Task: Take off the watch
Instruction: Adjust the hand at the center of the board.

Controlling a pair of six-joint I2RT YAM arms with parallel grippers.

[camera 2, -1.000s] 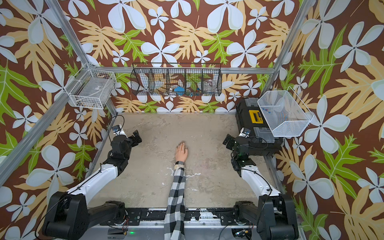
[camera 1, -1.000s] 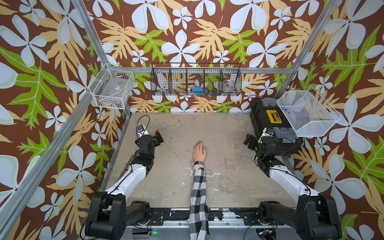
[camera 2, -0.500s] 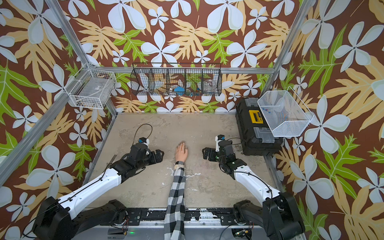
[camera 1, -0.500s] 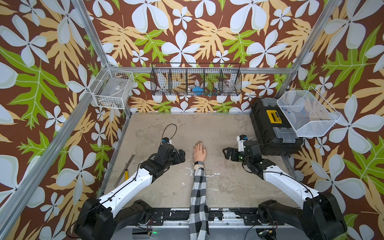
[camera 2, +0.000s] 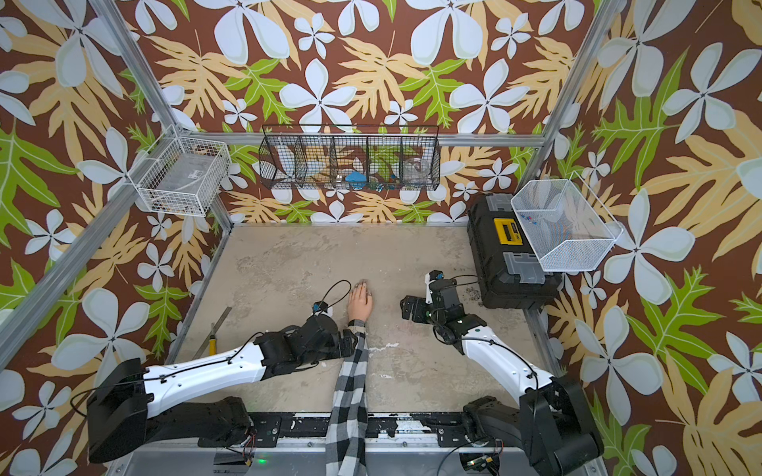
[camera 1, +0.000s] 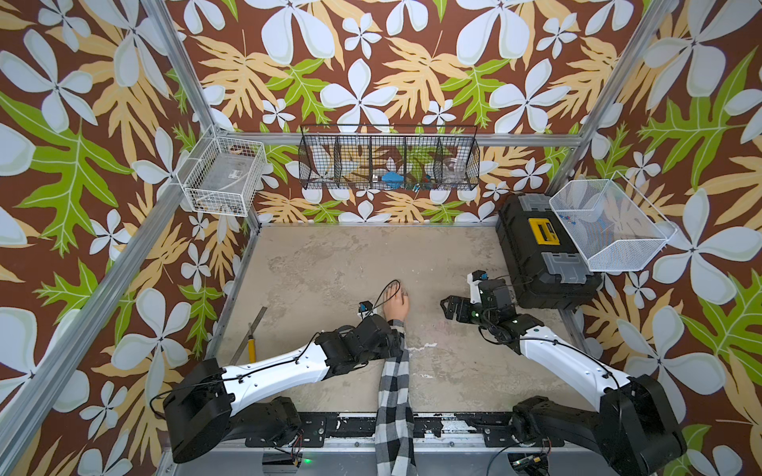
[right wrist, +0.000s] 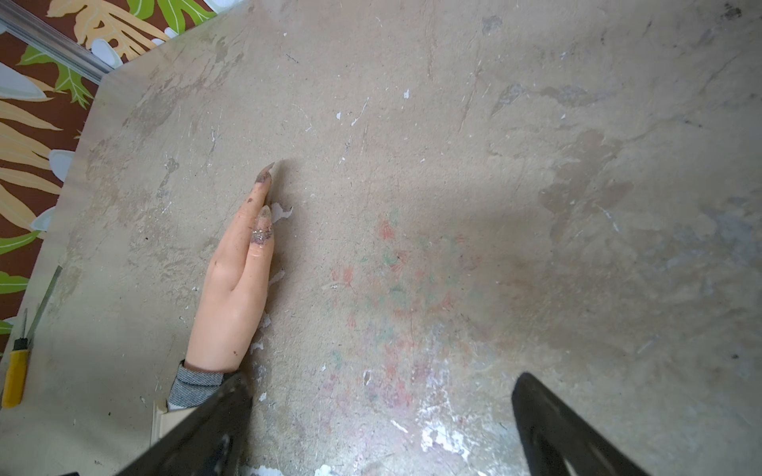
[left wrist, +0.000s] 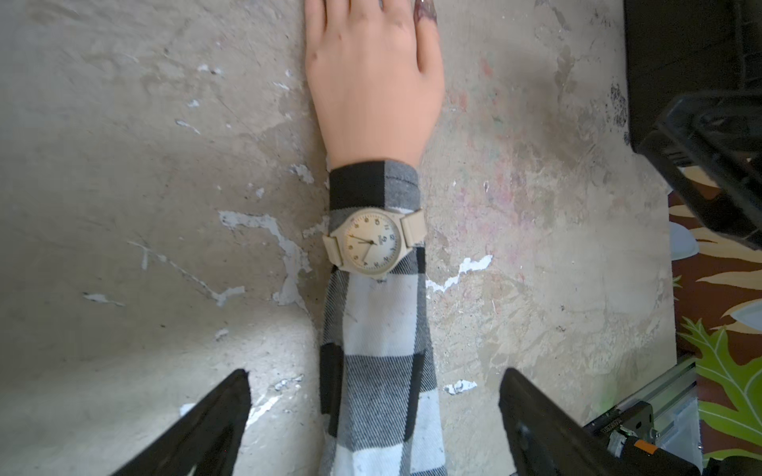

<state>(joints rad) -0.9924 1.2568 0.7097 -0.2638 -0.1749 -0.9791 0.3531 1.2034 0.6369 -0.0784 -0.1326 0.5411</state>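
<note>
On the worn table [camera 1: 330,263], the dummy's checked sleeve [left wrist: 383,350] lies flat, the job not begun: the watch [left wrist: 373,241] sits strapped over the cuff [left wrist: 373,187] at the wrist, face up. My left gripper [left wrist: 375,377] hangs spread wide astride the sleeve just behind it, touching nothing; my right gripper [right wrist: 381,378], equally wide and empty, waits beside the hand [right wrist: 235,288]. The buckle is hidden under the wrist, and my left arm [camera 1: 280,366] leaves the watch hard to pick out in both top views.
</note>
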